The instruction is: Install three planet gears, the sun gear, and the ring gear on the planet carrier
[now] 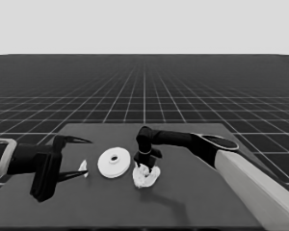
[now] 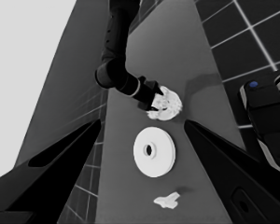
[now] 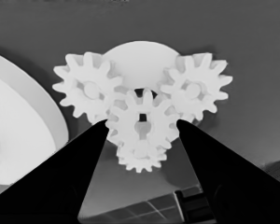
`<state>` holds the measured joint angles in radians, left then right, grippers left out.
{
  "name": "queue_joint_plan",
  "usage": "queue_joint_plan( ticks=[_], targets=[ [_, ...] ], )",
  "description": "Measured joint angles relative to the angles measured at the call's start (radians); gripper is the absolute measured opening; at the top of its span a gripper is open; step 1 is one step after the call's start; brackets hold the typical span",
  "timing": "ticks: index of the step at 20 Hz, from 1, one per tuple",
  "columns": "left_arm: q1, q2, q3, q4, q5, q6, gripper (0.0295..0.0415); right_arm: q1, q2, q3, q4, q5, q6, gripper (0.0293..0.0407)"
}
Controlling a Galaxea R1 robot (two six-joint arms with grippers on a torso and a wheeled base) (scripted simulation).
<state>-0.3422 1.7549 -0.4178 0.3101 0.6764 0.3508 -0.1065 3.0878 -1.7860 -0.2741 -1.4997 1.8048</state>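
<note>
Over table [image 1: 192,202], right claw [image 3: 141,122] grips central gear [image 3: 141,125].

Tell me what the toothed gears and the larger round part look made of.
The small white toothed gears between the right gripper's jaws look like matte moulded plastic: uniform white, no glint. The large white thick-rimmed round part looks alike, smooth and dull. It is a render, so unsure.

Bare tabletop [image 1: 207,192] lies open toward the near and right edges, while the middle is crowded: the larger round part [image 1: 114,162] sits just beside the geared smaller round part [image 1: 145,177], with the right gripper [image 1: 145,166] directly over its centre gear.
</note>
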Motion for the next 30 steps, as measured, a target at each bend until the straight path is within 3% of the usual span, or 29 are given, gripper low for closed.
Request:
queue_joint_plan(
  ticks=[30],
  targets=[
    [0.000, 0.000, 0.000, 0.000, 0.000, 0.000, 0.0385, 0.000, 0.000, 0.000, 0.000, 0.000, 0.314, 0.0309]
  ],
)
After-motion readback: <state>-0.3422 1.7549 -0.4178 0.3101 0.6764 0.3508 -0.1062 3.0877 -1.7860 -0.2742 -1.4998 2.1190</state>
